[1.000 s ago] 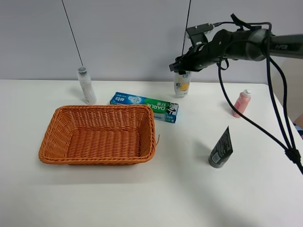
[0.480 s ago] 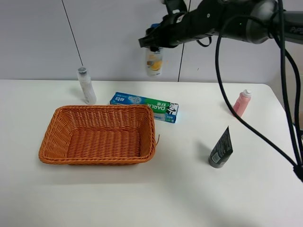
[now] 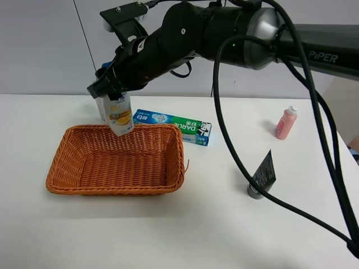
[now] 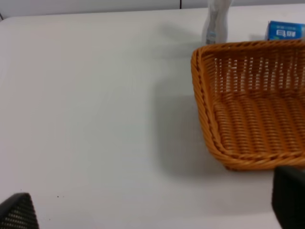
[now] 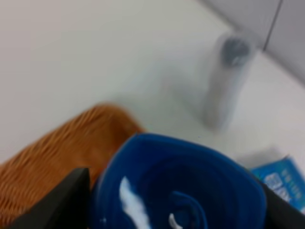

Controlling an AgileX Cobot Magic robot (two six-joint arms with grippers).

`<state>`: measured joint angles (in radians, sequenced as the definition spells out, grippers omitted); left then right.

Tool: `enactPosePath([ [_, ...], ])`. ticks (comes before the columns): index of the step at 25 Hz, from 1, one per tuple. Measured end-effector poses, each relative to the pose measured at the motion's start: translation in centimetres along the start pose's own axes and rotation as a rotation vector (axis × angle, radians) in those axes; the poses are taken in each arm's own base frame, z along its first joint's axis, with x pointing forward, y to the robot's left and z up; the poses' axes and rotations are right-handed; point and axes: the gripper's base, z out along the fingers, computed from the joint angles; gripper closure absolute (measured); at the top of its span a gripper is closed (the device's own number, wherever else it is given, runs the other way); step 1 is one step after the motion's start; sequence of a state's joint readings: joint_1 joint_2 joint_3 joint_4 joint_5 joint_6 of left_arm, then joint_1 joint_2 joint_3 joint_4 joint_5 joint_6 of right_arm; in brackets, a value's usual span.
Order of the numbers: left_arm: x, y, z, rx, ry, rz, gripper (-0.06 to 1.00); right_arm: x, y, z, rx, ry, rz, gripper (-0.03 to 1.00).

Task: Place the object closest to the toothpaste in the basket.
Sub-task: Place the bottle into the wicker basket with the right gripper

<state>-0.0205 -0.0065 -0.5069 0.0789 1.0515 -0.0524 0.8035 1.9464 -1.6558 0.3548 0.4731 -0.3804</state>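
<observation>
My right gripper (image 3: 112, 89) is shut on a white pouch with an orange picture and blue cap (image 3: 119, 115) and holds it above the far edge of the orange wicker basket (image 3: 67, 168). In the right wrist view the blue cap (image 5: 178, 191) fills the foreground between the fingers. The blue-green toothpaste box (image 3: 174, 125) lies just behind the basket's far right corner. The left gripper's fingertips (image 4: 19, 214) show far apart in the left wrist view, open and empty, with the basket (image 4: 209, 119) ahead of them; this gripper does not show in the exterior view.
A clear bottle with a grey cap (image 3: 101, 106) stands behind the basket's far left, partly hidden by the pouch, and shows in both wrist views (image 4: 214, 21) (image 5: 226, 83). A pink bottle (image 3: 285, 123) and a dark grey tube (image 3: 262, 176) stand to the right.
My right arm has swung the pouch from the right of the toothpaste box, up and leftward, then down to the basket's far edge.
</observation>
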Motion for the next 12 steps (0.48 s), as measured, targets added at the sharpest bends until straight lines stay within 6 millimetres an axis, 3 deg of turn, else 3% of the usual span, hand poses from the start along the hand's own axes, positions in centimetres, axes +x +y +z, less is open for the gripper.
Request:
enactPosePath([
  [3,0.0,0.0,0.0,0.000,0.000,0.000,-0.05,1.1,0.1,0.7,-0.026,0.082,0.000,0.39],
  [9,0.0,0.0,0.0,0.000,0.000,0.000,-0.05,5.3,0.0,4.7,-0.081,0.296,-0.001,0.39],
  [12,0.0,0.0,0.0,0.000,0.000,0.000,-0.05,5.6,-0.1,5.4,-0.073,0.284,0.026,0.26],
])
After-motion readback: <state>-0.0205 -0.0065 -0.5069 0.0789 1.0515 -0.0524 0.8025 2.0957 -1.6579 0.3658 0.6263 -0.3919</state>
